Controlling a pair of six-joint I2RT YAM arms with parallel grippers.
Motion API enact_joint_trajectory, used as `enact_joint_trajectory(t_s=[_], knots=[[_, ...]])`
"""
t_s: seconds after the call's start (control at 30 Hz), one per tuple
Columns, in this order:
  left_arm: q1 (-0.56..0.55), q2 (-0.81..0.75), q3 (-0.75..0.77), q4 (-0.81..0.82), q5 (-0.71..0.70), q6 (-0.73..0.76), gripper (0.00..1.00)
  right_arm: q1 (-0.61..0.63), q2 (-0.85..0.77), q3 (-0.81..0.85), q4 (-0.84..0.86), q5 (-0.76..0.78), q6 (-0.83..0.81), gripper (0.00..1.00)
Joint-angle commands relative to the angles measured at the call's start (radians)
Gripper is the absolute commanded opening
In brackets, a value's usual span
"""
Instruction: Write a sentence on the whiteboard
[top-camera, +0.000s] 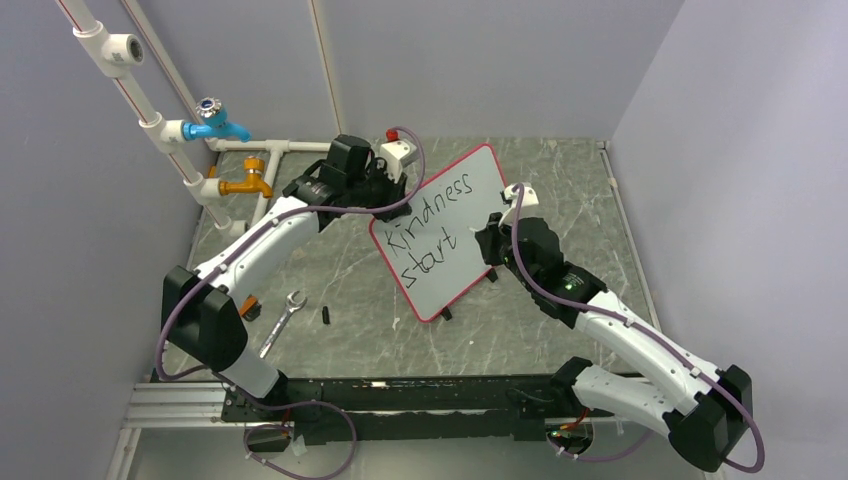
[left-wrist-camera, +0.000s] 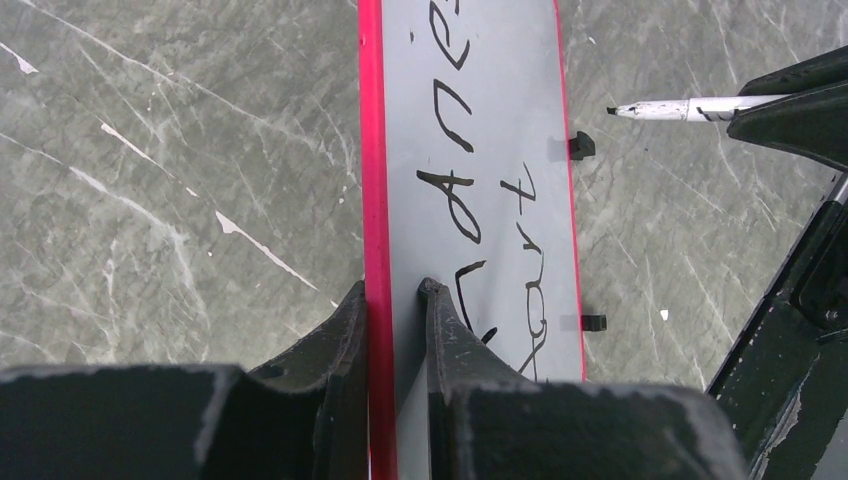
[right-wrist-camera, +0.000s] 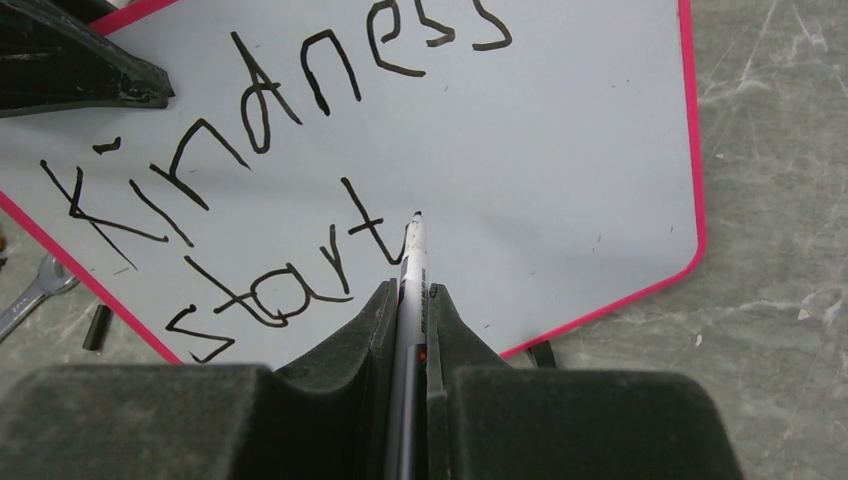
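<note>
Fingers of the left gripper are clamped on the far-left red rim of the whiteboard. The board sits mid-table, between the two arms. Its sentence reads "Kindness start" over two lines. The right gripper is closed around a marker, whose tip is just beside the final "t". A wrench lies near left.
</note>
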Motion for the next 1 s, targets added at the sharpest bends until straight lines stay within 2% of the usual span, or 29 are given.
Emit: enact_joint_trajectory(t_s=[0.0, 0.5, 0.97], knots=[[-0.008, 0.036, -0.025, -0.096, -0.052, 0.135, 0.0, -0.014, -0.008, -0.012, 0.062, -0.024, -0.035, 0.0], [-0.008, 0.06, -0.017, -0.11, -0.06, 0.147, 0.0, -0.056, -0.012, -0.076, 0.198, -0.085, -0.007, 0.0], [-0.009, 0.078, -0.007, -0.12, -0.063, 0.151, 0.0, -0.067, 0.106, -0.03, 0.243, -0.043, 0.001, 0.0]])
